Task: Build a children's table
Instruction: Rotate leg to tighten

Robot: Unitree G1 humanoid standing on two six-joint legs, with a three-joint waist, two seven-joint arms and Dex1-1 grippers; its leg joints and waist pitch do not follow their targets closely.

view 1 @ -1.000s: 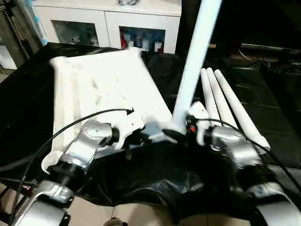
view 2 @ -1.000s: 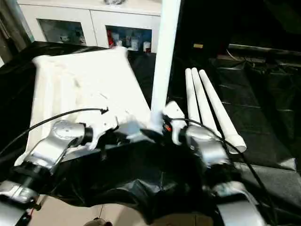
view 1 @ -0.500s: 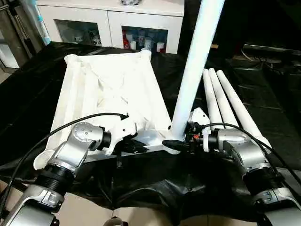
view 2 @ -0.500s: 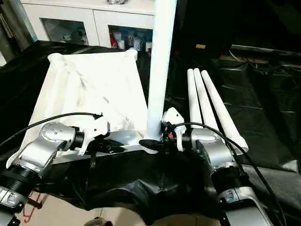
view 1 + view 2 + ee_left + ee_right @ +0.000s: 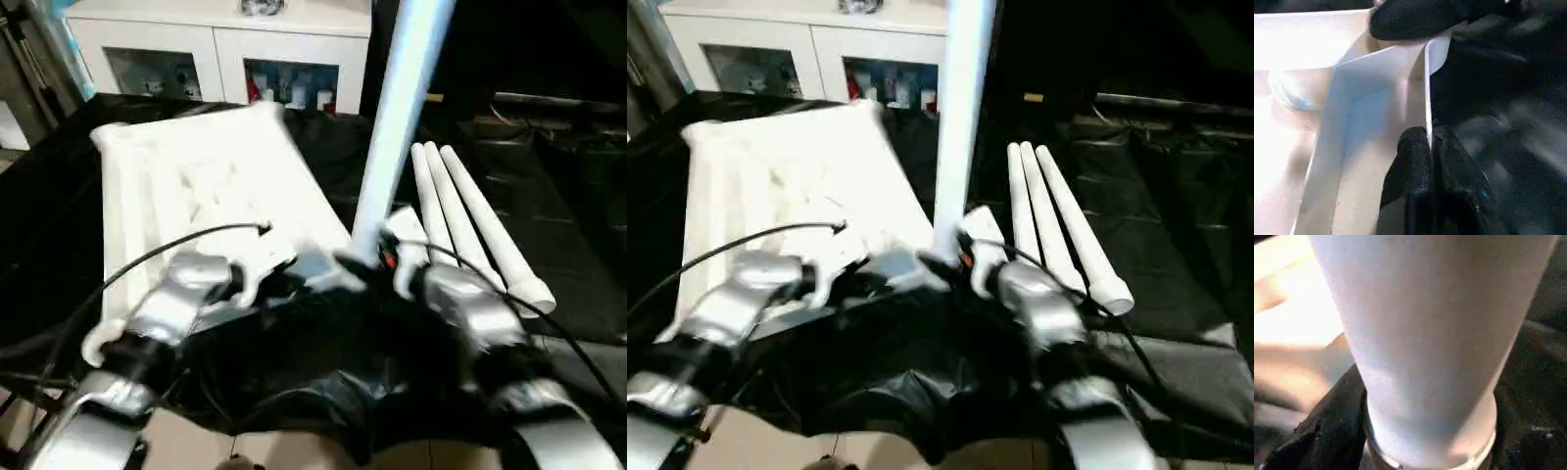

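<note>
You are seating the first leg. The white plastic rectangular tabletop [image 5: 196, 186] lies ribbed side up on the black-draped desk [image 5: 549, 196]. At its near edge your left end effector [image 5: 1427, 142] is clenched on a thin rib of the tabletop, forearm reaching in low. To the right of that, the long white tubular leg [image 5: 397, 117] stands upright at the tabletop's near right corner. Your right end effector [image 5: 377, 262] reaches its base; I cannot tell whether it grips. Right of the upright leg lie three spare white legs [image 5: 470, 220]. Next, I judge, press the leg home while the left holds firm.
</note>
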